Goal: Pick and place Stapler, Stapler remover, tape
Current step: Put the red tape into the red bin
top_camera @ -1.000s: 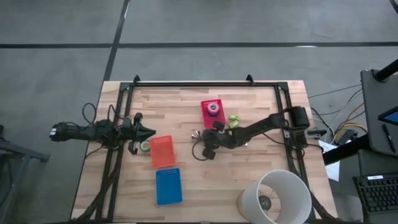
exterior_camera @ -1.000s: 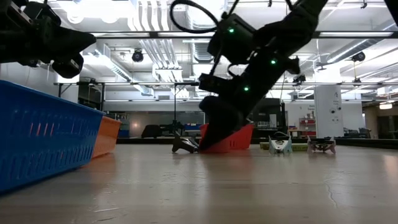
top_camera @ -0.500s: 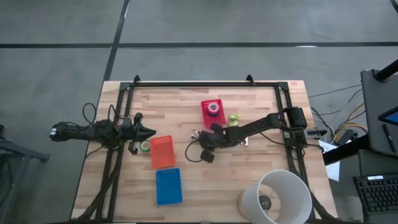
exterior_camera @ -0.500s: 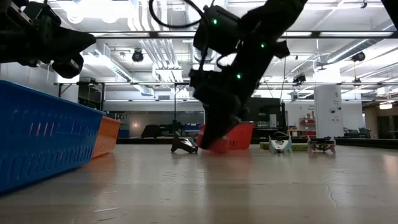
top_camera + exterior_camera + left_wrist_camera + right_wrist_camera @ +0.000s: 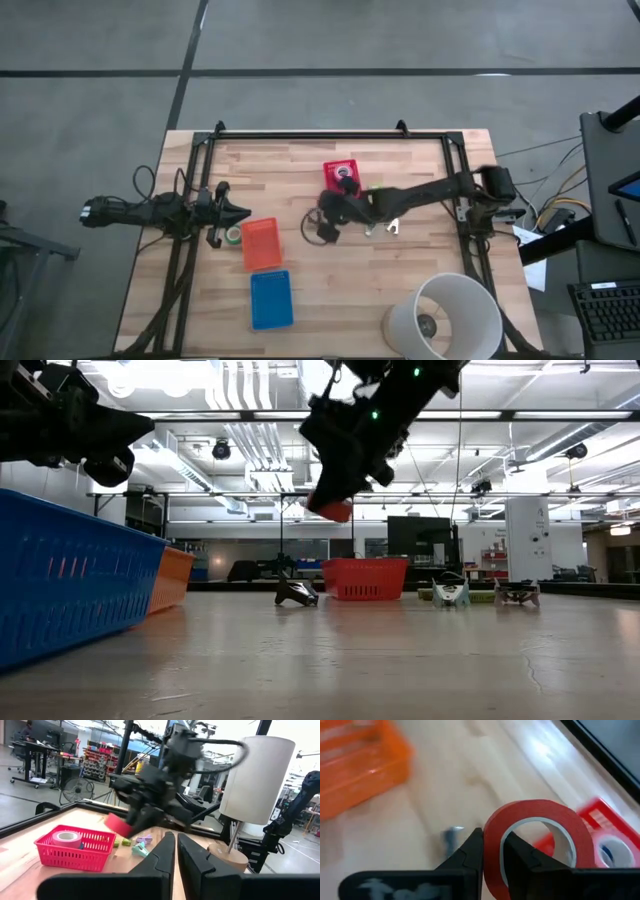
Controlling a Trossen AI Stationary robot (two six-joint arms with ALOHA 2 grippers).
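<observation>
My right gripper [image 5: 333,203] hangs over the table's middle, just near of the red basket [image 5: 328,170], shut on a red tape roll [image 5: 333,510]. A pale pinkish roll [image 5: 66,838] lies in that basket. A green roll [image 5: 233,234] lies flat on the table beside my left gripper [image 5: 240,211], which waits shut at the table's left side. A small dark, clawed thing [image 5: 297,593] lies on the table in front of the basket. Green bits [image 5: 377,190] and a small white piece [image 5: 392,227] lie to the basket's right. My right gripper holds the red tape roll by its ring wall [image 5: 492,847], pinched with one finger [image 5: 522,855] inside the hole and the other finger [image 5: 470,852] outside. The roll stands on edge beyond the fingertips. It is lifted clear, well above the table [image 5: 333,510].
An orange basket [image 5: 262,243] and a blue basket [image 5: 270,298] sit left of centre toward the near edge. A big white cylinder [image 5: 445,315] stands at the near right corner. A black frame rail [image 5: 310,135] runs along the far edge and both sides.
My right gripper has risen from the table top with the red tape roll, lifting it clear. It has also moved toward the far edge, closer to the red basket. My left arm has kept still.
</observation>
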